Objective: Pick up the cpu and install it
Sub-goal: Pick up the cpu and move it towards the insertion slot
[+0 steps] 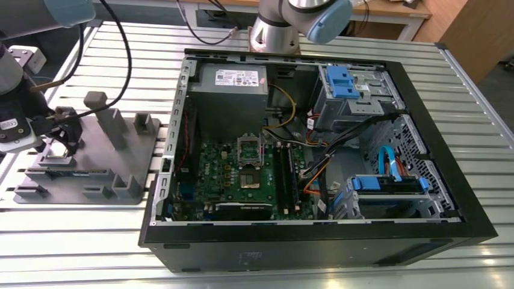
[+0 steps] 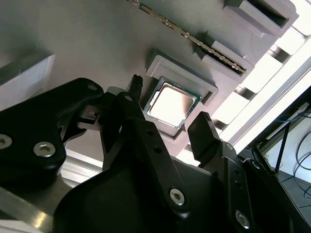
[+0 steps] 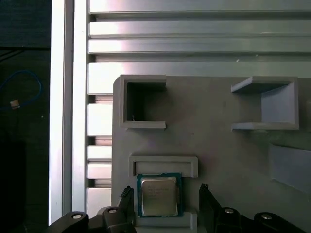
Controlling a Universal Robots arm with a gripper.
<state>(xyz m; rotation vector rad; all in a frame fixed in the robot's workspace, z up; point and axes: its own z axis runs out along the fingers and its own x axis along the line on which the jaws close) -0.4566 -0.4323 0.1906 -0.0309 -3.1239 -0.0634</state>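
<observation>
Resting on slatted metal table [image 1: 72, 241], grey holder [image 1: 96, 180] cradles cpu [image 3: 157, 195].

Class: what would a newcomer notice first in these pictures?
The open computer case dominates the exterior view's middle, green motherboard exposed. At that view's left, the open gripper hangs over a grey holder plate, its fingers either side of the silvery cpu seated in a pocket.

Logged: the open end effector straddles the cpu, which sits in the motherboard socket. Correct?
Not quite. The open end effector does straddle the cpu, but it sits in a grey holder, as the first wrist view shows.
</observation>
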